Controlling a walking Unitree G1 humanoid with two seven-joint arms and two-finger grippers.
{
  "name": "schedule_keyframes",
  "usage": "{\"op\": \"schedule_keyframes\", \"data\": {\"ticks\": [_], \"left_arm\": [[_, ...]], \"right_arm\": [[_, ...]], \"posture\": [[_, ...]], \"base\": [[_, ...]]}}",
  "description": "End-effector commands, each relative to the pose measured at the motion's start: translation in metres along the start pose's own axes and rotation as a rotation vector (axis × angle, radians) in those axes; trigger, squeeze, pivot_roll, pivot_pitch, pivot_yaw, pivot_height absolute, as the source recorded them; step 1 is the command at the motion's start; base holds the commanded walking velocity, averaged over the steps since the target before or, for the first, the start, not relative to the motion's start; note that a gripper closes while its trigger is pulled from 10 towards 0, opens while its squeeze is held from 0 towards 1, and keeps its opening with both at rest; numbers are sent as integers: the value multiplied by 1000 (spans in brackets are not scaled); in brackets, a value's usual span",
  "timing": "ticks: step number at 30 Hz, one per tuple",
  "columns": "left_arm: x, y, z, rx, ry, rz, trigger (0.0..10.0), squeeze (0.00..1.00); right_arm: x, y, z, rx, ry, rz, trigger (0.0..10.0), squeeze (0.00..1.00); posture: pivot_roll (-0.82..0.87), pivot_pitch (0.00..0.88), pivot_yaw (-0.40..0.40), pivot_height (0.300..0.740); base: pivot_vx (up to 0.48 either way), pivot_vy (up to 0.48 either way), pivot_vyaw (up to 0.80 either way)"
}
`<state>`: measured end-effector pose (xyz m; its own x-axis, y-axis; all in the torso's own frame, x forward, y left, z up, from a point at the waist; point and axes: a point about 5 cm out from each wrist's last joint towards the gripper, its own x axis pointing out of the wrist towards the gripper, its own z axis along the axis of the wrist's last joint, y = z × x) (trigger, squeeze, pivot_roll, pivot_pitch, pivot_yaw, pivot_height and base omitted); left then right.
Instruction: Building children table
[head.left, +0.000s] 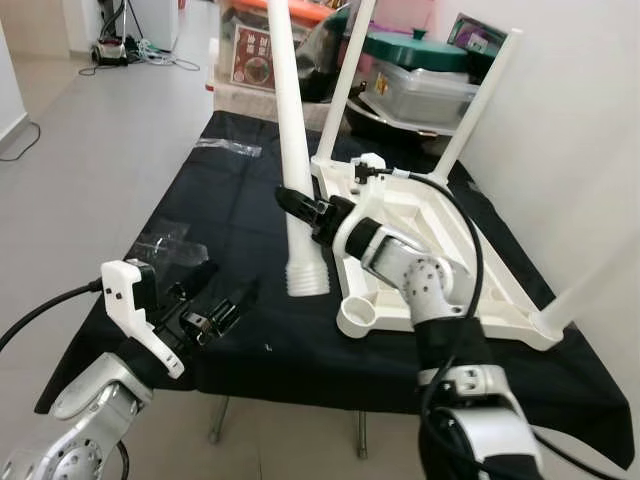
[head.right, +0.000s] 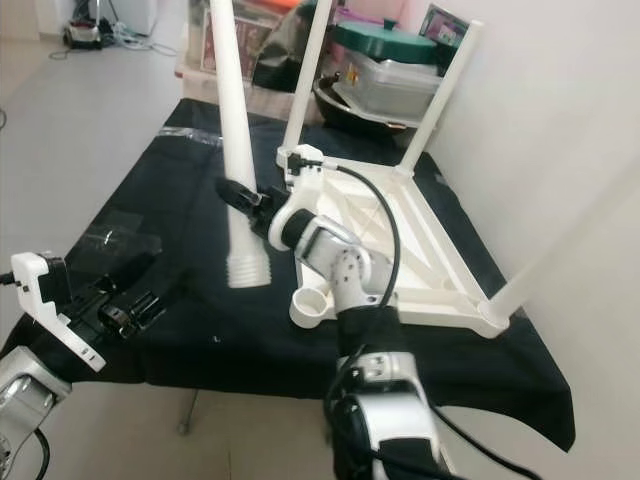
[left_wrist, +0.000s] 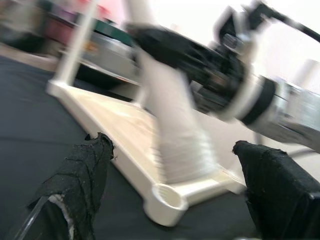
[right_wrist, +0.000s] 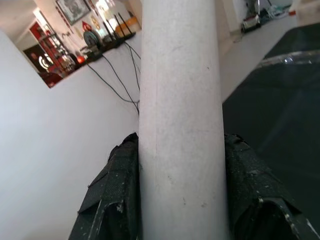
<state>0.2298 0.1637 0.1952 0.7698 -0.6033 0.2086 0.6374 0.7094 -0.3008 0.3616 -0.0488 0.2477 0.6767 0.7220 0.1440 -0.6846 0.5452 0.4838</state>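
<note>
A white children's table top (head.left: 470, 265) lies upside down on the black-covered table (head.left: 240, 200), with three white legs standing up from its corners. My right gripper (head.left: 305, 210) is shut on a fourth, loose leg (head.left: 294, 140) and holds it nearly upright. The leg's threaded end (head.left: 306, 276) hangs just left of the empty corner socket (head.left: 358, 316). The right wrist view has both fingers (right_wrist: 115, 190) pressed against that leg (right_wrist: 181, 100). My left gripper (head.left: 215, 312) is open and low at the table's front left, and its wrist view faces the socket (left_wrist: 167, 200).
Clear plastic bags (head.left: 165, 243) lie on the black cloth at the left. Storage boxes (head.left: 420, 80) and clutter stand behind the table. A white wall (head.left: 580, 130) runs close along the right side. Tiled floor (head.left: 90, 150) with cables lies to the left.
</note>
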Motion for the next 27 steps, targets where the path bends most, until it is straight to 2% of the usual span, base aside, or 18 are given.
{"op": "schedule_keyframes", "data": {"ticks": [1, 3, 5, 6, 9, 13, 18, 19, 22, 27], "left_arm": [[4, -8, -2, -13, 26, -70, 10000, 0], [6, -9, -3, -21, 34, -90, 10000, 0], [11, -9, -5, -31, 49, -109, 10000, 0], [13, -6, -8, -33, 57, -102, 10000, 0], [15, -4, -9, -32, 61, -92, 10000, 0], [21, 4, -9, -47, 56, -72, 10000, 0], [24, 6, -9, -48, 51, -69, 10000, 0], [29, 6, -8, -53, 41, -74, 10000, 0], [35, 4, -6, -60, 24, -91, 10000, 0], [41, 1, -6, -58, 17, -112, 10000, 0]], "right_arm": [[-2, 1, 3, -11, -42, -4, 0, 0], [-1, 4, 4, -12, -52, 2, 0, 0], [2, 15, 6, -30, -78, 34, 0, 0], [3, 23, 7, -48, -91, 63, 0, 0], [3, 29, 7, -62, -98, 87, 0, 0], [2, 48, 0, -94, -98, 144, 0, 0], [1, 56, -4, -97, -96, 167, 0, 0], [1, 64, -8, -107, -92, 196, 0, 0], [1, 70, -12, -117, -80, 215, 0, 0], [1, 72, -16, -118, -69, 218, 0, 0]], "posture": [[151, 0, -186, 740], [150, 0, -183, 740], [141, 0, -175, 740], [141, 0, -175, 740], [141, 0, -175, 740], [136, 0, -169, 740], [133, 0, -168, 740], [131, 0, -168, 740], [128, 0, -168, 740], [128, 0, -169, 740]], "base": [[0, 0, 0], [0, 0, 0], [0, 0, 0], [0, 0, 0], [0, 0, 0], [0, 0, 0], [0, 0, 0], [0, 0, 0], [0, 0, 0], [0, 0, 0]]}}
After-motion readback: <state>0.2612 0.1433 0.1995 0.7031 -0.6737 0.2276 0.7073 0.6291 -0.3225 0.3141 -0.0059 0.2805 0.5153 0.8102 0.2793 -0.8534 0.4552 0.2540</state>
